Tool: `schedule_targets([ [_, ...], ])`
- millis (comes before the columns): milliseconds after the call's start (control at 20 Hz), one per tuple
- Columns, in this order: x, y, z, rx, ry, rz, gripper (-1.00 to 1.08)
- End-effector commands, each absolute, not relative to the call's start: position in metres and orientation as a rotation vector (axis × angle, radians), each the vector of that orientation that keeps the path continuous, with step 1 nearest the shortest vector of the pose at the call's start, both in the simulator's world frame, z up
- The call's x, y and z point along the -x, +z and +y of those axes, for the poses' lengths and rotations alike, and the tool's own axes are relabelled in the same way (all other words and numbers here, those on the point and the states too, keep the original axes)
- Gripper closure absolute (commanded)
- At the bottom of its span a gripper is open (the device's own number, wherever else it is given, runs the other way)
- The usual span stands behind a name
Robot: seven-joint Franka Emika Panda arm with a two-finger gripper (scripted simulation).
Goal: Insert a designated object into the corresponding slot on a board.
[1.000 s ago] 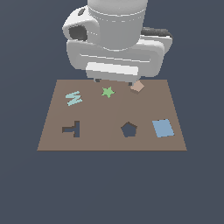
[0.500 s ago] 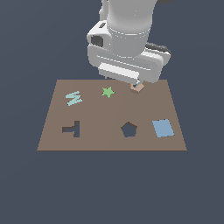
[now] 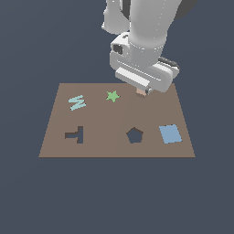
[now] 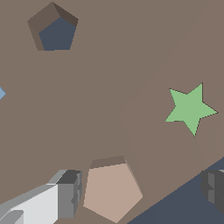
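Note:
The tan-pink pentagon block (image 3: 141, 93) stands on the brown board (image 3: 105, 146) near its far edge, to the exterior view's right of the green star (image 3: 112, 96). My gripper (image 3: 145, 87) hangs just above the block and covers most of it. In the wrist view the gripper (image 4: 140, 189) is open, with one finger (image 4: 65, 192) close beside the block (image 4: 113, 190) and the other finger (image 4: 214, 186) well off it. The block is not gripped. The dark pentagon slot (image 3: 134, 135) is empty near the board's front; it also shows in the wrist view (image 4: 56, 35).
A T-shaped cutout (image 3: 75, 135) lies at the board's front left. A pale teal zigzag (image 3: 77, 102) lies at the back left. A flat blue square (image 3: 170, 134) lies right of the slot. The block sits close to the board's far edge (image 4: 183, 188).
The arm has moved toward the exterior view's right and come down over the tan block. The block and the board's other shapes have not moved.

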State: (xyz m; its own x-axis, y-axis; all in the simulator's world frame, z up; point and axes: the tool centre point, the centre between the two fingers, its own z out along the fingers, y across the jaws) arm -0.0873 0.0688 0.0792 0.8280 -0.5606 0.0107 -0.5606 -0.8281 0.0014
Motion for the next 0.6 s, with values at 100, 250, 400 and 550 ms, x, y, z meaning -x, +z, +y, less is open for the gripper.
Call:
schedule_targets([
  [100,0.095,0.066,0.082,-2.965,0.009,-1.030,-0.92],
  [250,0.099,0.059,0.089,-2.947,0.006,-1.082,-0.92],
  [400,0.101,0.054,0.094,-2.934,0.003,-1.119,-0.92],
  [550,0.102,0.052,0.097,-2.926,0.001,-1.141,-0.92],
])
